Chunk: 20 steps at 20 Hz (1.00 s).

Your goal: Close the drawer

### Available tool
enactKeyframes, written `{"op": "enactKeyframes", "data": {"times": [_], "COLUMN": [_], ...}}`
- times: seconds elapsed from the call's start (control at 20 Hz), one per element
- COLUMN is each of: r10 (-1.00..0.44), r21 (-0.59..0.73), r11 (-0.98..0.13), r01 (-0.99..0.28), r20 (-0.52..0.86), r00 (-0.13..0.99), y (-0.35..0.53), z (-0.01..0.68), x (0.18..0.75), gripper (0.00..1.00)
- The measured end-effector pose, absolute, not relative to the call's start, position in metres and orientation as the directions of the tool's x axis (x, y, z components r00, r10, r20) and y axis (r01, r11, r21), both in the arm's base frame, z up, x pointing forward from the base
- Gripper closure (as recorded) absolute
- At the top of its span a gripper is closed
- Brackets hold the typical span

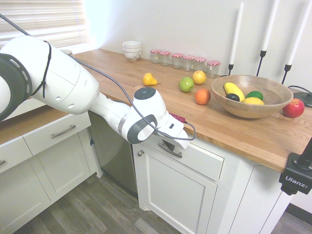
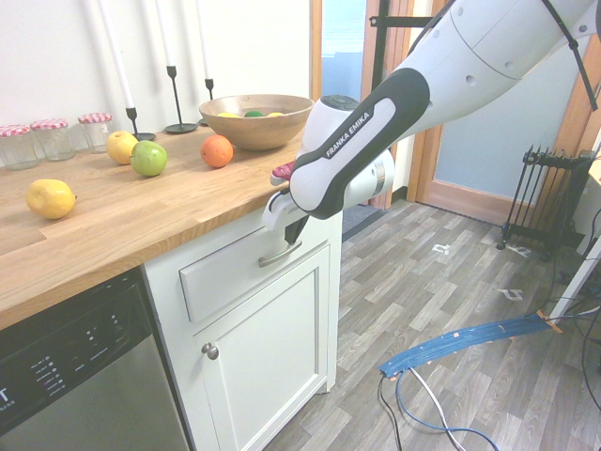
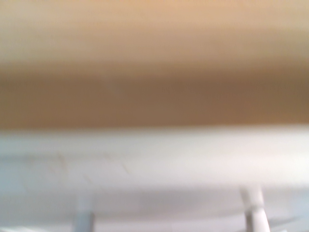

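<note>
The drawer [image 2: 249, 266] was seen sitting under the table [image 2: 122, 230] edge, its flat white panel front looking pretty much flush already. The fingers [image 2: 293, 228] were pressed together, parked right at the curved silver bar handle [image 2: 279, 253]. Honestly, a snag could be expected if they got hooked on that bar while pulling away, and the drawer dragged out again.

"FRANKA EMIKA" runs along the arm [image 2: 362, 150]; "Ulanzi" marks a black clamp [image 1: 295, 179].

Six jars [image 1: 185, 60], three candlesticks [image 1: 262, 33] — one wooden bowl [image 1: 273, 108], one red apple [image 1: 293, 107]
</note>
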<state>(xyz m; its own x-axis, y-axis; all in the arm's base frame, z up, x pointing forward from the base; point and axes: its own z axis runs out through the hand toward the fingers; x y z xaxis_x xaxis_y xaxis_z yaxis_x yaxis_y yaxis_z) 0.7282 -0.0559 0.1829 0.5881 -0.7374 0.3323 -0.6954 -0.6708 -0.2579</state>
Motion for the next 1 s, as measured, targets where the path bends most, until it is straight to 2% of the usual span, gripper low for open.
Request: {"op": "enactKeyframes", "data": {"times": [0.3,0.6,0.85,0.9,1.0], "r10": [-0.766,-0.769,-0.757,-0.756,-0.758], "r21": [-0.220,-0.149,-0.110,-0.104,-0.095], "r11": [-0.642,-0.639,-0.652,-0.653,-0.651], "r01": [-0.734,-0.755,-0.750,-0.750,-0.753], "r20": [0.225,0.084,0.036,0.033,0.033], "r00": [0.603,0.634,0.653,0.654,0.651], "y": [-0.049,-0.039,-0.035,-0.034,-0.032], "z": [0.172,0.215,0.244,0.248,0.257], "x": [0.684,0.617,0.547,0.533,0.509], "gripper": [1.00,1.00,1.00,0.00,0.00]}}
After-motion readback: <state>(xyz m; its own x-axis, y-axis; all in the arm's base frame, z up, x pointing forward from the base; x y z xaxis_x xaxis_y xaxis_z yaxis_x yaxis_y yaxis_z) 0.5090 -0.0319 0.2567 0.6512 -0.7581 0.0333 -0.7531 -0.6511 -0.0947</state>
